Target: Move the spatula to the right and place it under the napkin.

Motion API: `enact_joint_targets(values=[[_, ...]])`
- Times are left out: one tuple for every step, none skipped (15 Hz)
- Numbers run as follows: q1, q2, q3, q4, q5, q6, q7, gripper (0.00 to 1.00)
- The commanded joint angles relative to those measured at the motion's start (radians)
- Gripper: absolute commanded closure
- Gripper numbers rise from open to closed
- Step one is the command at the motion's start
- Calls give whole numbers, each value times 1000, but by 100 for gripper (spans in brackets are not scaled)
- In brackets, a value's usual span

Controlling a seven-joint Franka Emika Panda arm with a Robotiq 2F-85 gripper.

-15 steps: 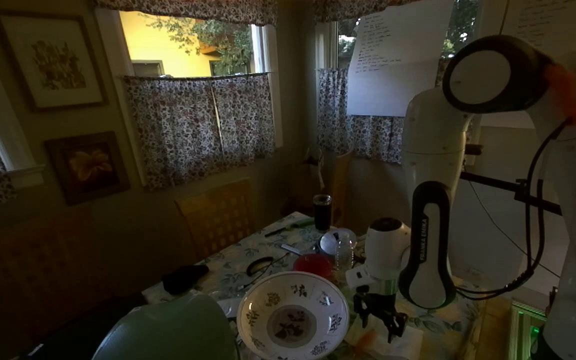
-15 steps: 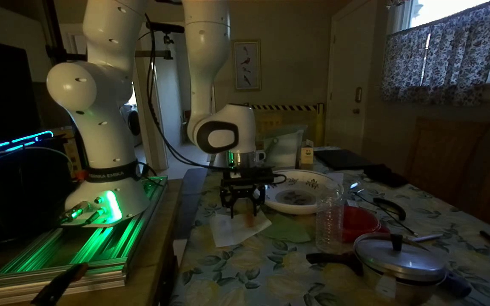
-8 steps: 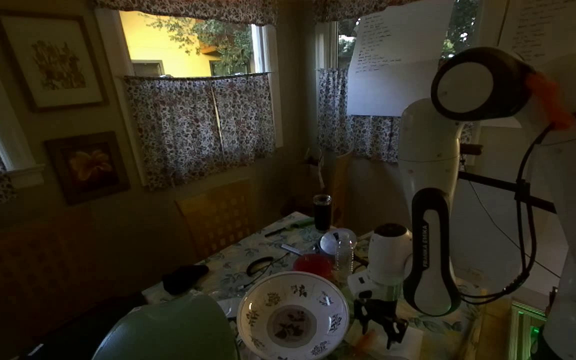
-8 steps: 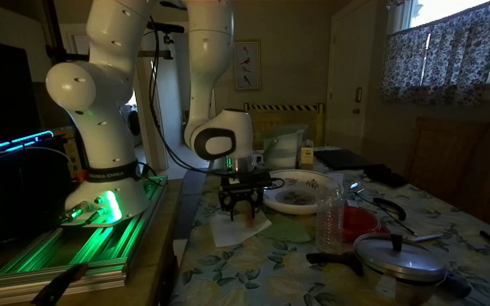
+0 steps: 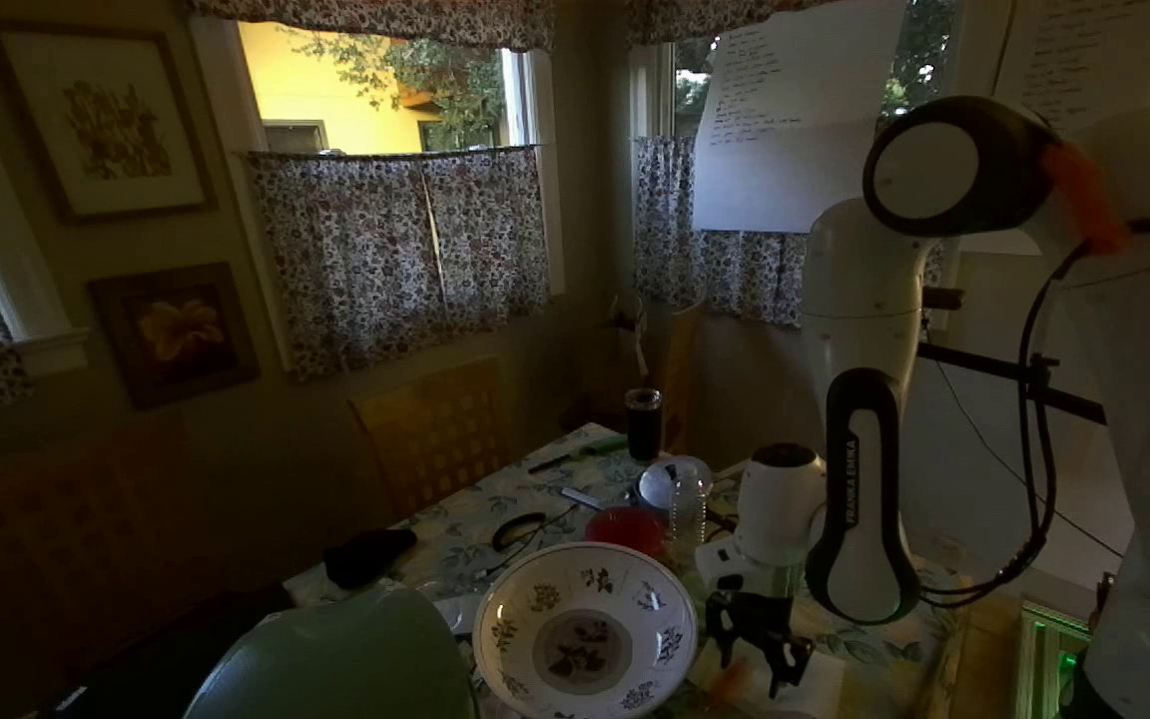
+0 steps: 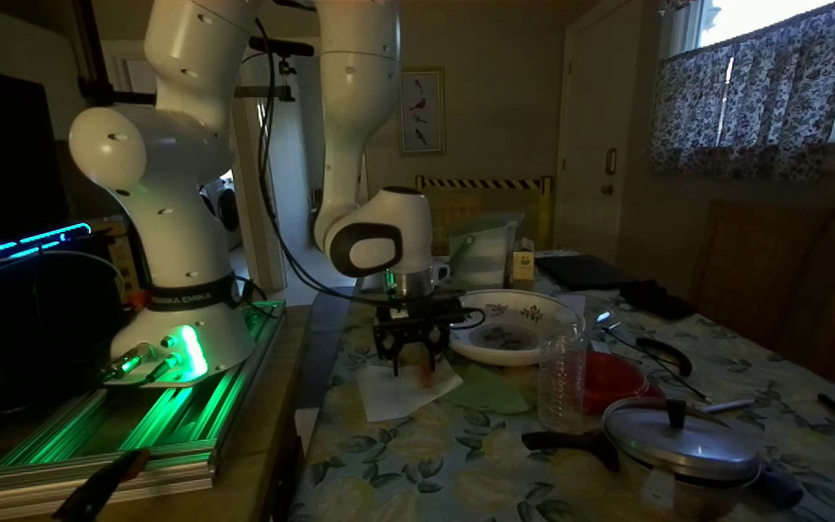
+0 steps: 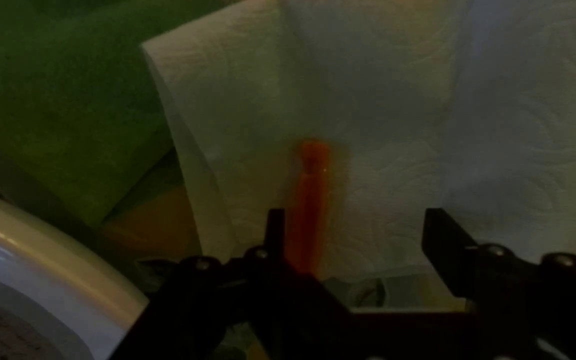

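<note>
A narrow orange piece, probably the spatula's handle, lies over the white napkin in the wrist view. It also shows in both exterior views, blurred, by the fingertips. The rest of the spatula is hidden or hard to tell. The napkin lies on the flowery tablecloth and also shows in both exterior views. My gripper is open low above the napkin. The orange piece runs between its fingers, close to the left one in the wrist view; nothing is visibly gripped.
A round patterned plate stands beside the gripper. A green cloth lies beside the napkin. A clear bottle, a red bowl and a lidded pot stand further along the table. A green container stands near the plate.
Over the last second my gripper has lowered a little toward the napkin; in the last half second it has hardly moved. The napkin and orange piece look unmoved.
</note>
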Motion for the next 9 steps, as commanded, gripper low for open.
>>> enact_joint_targets(values=[[-140,36,97,29,-56,-33,-2,25],[-177,42,123,31,-63,-40,-4,22],[-206,50,143,36,-64,-47,-6,24],[-236,54,163,40,-65,-60,-8,23],[-262,57,181,43,-62,-70,-11,26],[-290,61,200,48,-58,-85,-16,26],[-312,63,215,52,-53,-97,-20,28],[-337,68,233,57,-47,-108,-26,28],[-362,70,250,61,-41,-121,-31,29]])
